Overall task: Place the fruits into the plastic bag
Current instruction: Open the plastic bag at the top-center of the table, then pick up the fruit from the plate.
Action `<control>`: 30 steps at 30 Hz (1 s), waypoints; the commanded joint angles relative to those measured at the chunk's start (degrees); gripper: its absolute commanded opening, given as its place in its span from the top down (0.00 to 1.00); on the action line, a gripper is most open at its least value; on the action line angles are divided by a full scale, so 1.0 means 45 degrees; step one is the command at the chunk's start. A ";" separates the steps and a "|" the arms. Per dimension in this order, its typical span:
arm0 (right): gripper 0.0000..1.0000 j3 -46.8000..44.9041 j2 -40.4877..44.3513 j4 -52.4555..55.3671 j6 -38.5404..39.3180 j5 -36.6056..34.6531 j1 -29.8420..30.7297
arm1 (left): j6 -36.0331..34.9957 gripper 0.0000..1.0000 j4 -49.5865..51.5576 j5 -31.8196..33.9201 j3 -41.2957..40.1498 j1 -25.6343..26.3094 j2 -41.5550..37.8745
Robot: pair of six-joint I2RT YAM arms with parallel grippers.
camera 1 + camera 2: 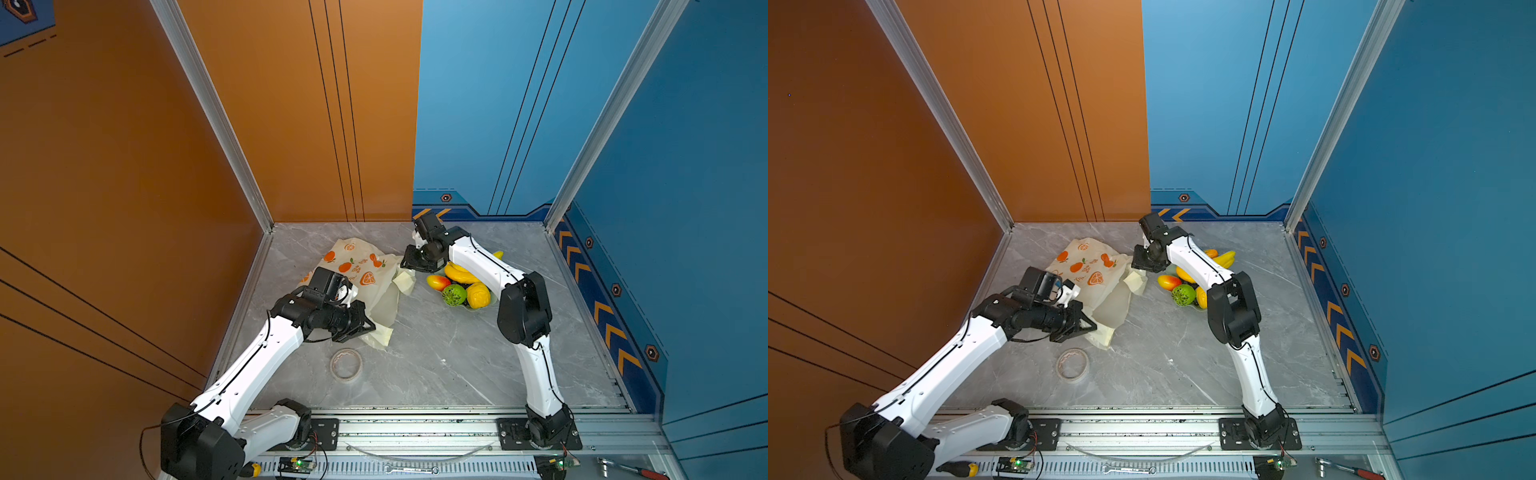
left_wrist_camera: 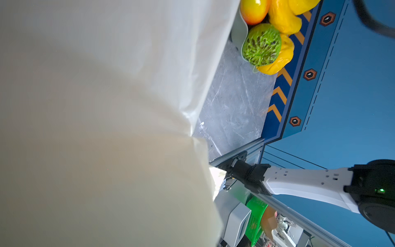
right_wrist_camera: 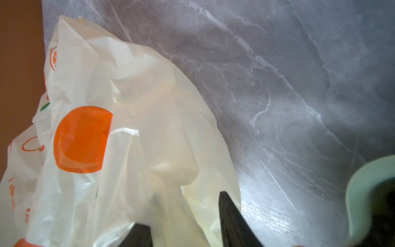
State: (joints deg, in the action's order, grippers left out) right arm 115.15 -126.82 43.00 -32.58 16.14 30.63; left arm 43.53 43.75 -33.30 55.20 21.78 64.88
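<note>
The cream plastic bag (image 1: 361, 270) with orange fruit prints lies crumpled at the back left of the table. My left gripper (image 1: 368, 328) is at the bag's near edge, shut on the film. That film covers the left half of the left wrist view (image 2: 106, 107) and hides the jaws. My right gripper (image 3: 180, 208) is open at the bag's right edge, with a fold of bag (image 3: 128, 107) between its fingers. The fruits sit heaped to the right: banana bunch (image 1: 459, 274), mango (image 1: 437, 282), bumpy green ball (image 1: 454, 294) and yellow lemon-like fruit (image 1: 478, 294). The right arm crosses over them.
The fruits rest in a pale green dish (image 3: 359, 192). A tape roll (image 1: 346, 364) lies on the marble table in front of the left gripper. Orange and blue walls close three sides. A spanner (image 1: 411, 470) and a red-handled ratchet (image 1: 631, 469) lie on the front rail.
</note>
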 commanded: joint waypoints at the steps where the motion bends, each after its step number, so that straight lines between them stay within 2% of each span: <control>1: 0.52 -0.0107 0.1394 0.0399 0.0373 -0.0569 -0.0060 | 0.0297 1.00 -0.0481 -0.0250 0.0094 0.0062 0.0069; 5: 0.42 0.0204 0.2276 0.1487 0.0658 -0.1152 -0.0213 | 0.0318 1.00 -0.0581 -0.0483 0.0260 0.0051 0.0249; 7: 0.33 0.0306 0.2681 0.2130 0.0832 -0.1388 -0.0361 | 0.0254 1.00 -0.0586 -0.0597 0.0376 0.0041 0.0412; 11: 0.32 0.0339 0.3324 0.3353 0.1172 -0.1584 -0.0603 | 0.0156 1.00 -0.0585 -0.0798 0.0516 0.0023 0.0651; 16: 0.32 -0.0439 0.4960 0.4635 0.1611 -0.2600 -0.1016 | 0.0073 1.00 -0.0583 -0.1062 0.0658 0.0002 0.0806; 21: 0.17 -0.2516 0.6787 0.5562 0.3085 -0.4542 -0.1661 | 0.0005 1.00 -0.0586 -0.1212 0.0761 -0.0006 0.1014; 22: 0.17 -0.3145 0.7024 0.5571 0.3444 -0.4781 -0.1761 | -0.0015 1.00 -0.0583 -0.1247 0.0761 0.0002 0.1095; 27: 0.17 -0.4079 0.7093 0.5610 0.4573 -0.5013 -0.1631 | -0.0083 1.00 -0.0582 -0.1389 0.1477 0.0023 0.1377; 30: 0.17 -0.4157 0.6815 0.5929 0.4572 -0.5280 -0.1201 | -0.0141 1.00 -0.0581 -0.1426 0.1512 0.0023 0.1537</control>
State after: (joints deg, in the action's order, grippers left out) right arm 97.38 -95.04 66.89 -14.87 -4.71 23.64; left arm 44.36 40.88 -38.20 60.69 21.78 71.05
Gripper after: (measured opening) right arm 0.831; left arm 0.045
